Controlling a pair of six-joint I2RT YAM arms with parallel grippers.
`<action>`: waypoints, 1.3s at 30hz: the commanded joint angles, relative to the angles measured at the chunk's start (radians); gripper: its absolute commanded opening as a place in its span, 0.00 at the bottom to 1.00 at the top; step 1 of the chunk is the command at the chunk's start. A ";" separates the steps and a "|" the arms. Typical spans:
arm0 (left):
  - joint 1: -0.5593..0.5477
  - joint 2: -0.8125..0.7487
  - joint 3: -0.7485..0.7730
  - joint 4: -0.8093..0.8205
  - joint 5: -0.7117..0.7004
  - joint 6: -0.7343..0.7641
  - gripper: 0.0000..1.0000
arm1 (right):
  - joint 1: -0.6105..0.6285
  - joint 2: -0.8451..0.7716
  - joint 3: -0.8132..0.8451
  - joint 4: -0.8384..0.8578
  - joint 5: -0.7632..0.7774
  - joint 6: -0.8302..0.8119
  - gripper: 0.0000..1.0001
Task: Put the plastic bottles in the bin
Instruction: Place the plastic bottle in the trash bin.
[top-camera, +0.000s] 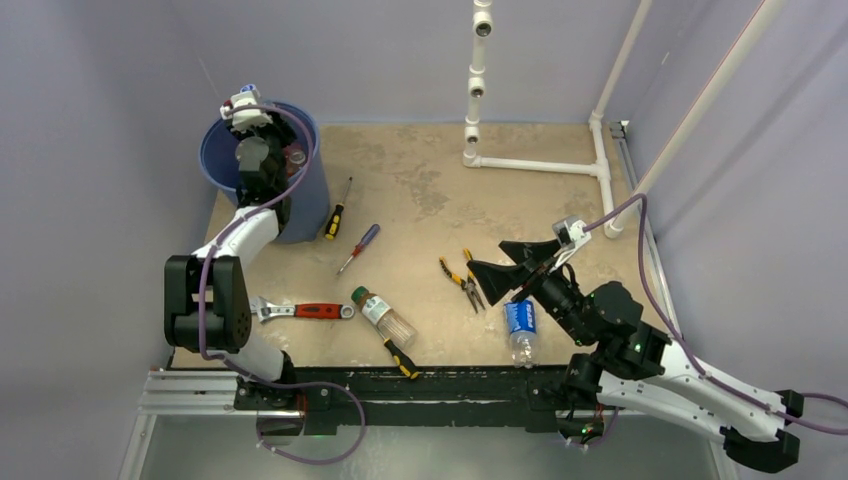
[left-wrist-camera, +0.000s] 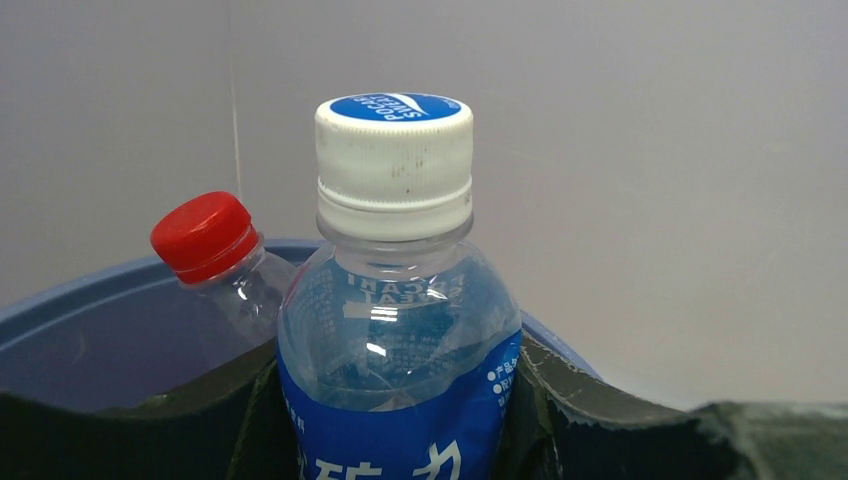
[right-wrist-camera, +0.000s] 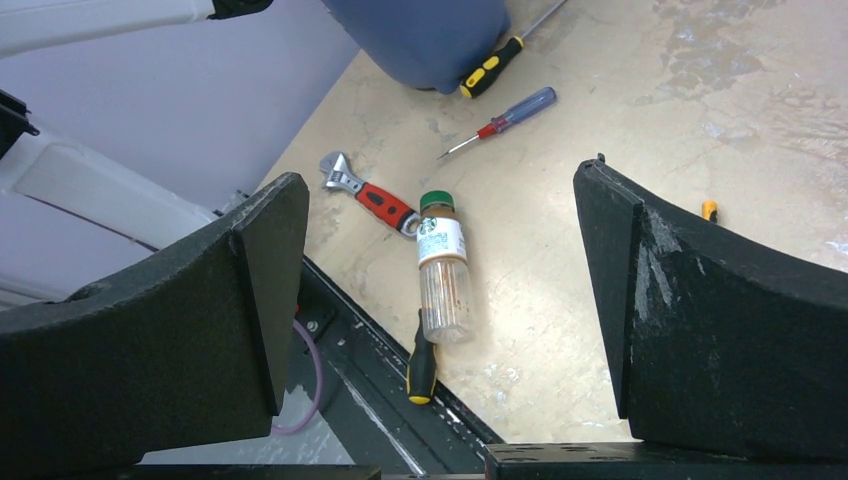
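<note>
The blue bin (top-camera: 222, 165) stands at the table's far left corner. My left gripper (top-camera: 246, 112) hangs over it, shut on a clear bottle (left-wrist-camera: 395, 330) with a blue label and a white cap, held upright between the black pads. Behind it a red-capped bottle (left-wrist-camera: 215, 255) leans inside the bin's rim (left-wrist-camera: 80, 292). Two bottles lie on the table: a blue-labelled one (top-camera: 520, 330) near the front edge and a green-capped one (top-camera: 381, 316). My right gripper (top-camera: 505, 268) hovers open high above the table near the blue-labelled one; its wrist view shows the green-capped bottle (right-wrist-camera: 443, 275) between its fingers, well below them.
Tools lie scattered: a yellow-handled screwdriver (top-camera: 336, 212) beside the bin, a blue-handled screwdriver (top-camera: 360, 246), a red adjustable wrench (top-camera: 305, 311), pliers (top-camera: 462, 280), and another screwdriver (top-camera: 402, 358) under the green-capped bottle. White pipework (top-camera: 540, 165) stands at the back right.
</note>
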 joint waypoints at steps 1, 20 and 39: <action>0.002 0.040 -0.035 0.022 0.029 -0.016 0.31 | 0.001 0.009 0.000 0.007 0.021 -0.007 0.99; -0.008 -0.286 0.227 -0.392 -0.162 -0.108 0.99 | 0.001 0.045 0.005 0.048 0.005 -0.011 0.99; -0.011 -0.069 0.390 -0.391 -0.100 -0.033 0.64 | 0.002 0.009 0.015 0.006 0.029 0.010 0.99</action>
